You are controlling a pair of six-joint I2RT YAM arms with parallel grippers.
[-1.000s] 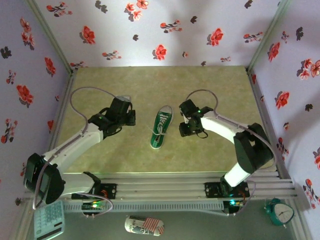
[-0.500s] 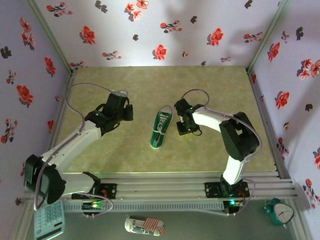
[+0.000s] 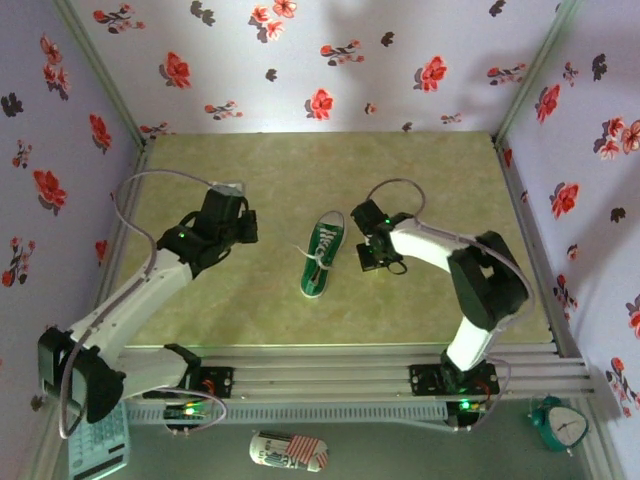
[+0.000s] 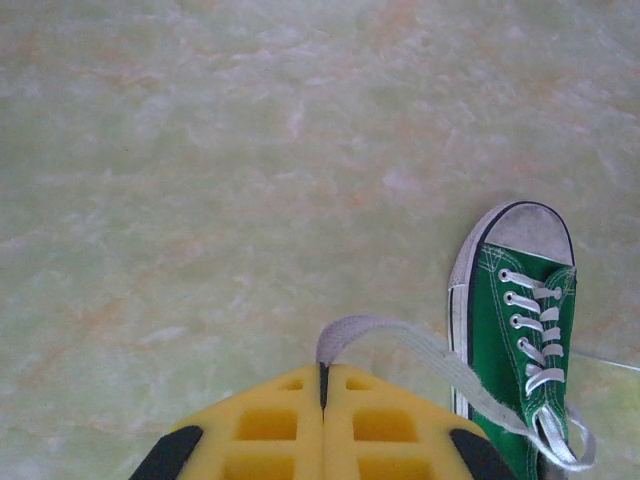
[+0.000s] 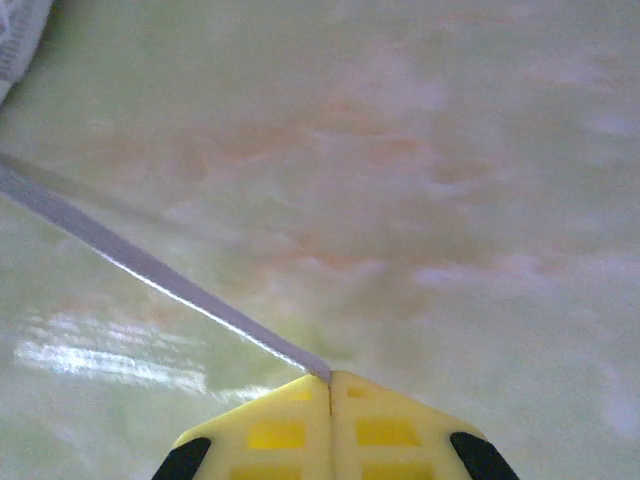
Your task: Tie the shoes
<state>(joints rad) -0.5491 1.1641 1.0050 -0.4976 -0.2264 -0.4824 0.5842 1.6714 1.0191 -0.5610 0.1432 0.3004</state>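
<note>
Either side of the green sneaker [image 3: 322, 258], left gripper [image 4: 322, 372] and right gripper [image 5: 330, 380] each clamp tight on a white lace [image 4: 430, 355]

Right wrist camera, as I observed it from the remote station. The right gripper [image 5: 329, 378] sat at 6 o'clock in the frame, its two yellow fingertips [image 5: 275, 435] pressed together with no gap between them. A flat white lace [image 5: 150, 268] was pinched at their seam. It ran straight and taut toward 10 o'clock, clear of the surface, out to the frame's left edge. The table [image 5: 450, 180] beneath was pale green with faint orange mottling. A bright glare patch [image 5: 110, 360] lay at 8 o'clock. A blurred white object [image 5: 18, 30] occupied the 10 o'clock corner; I could not identify it.
</note>
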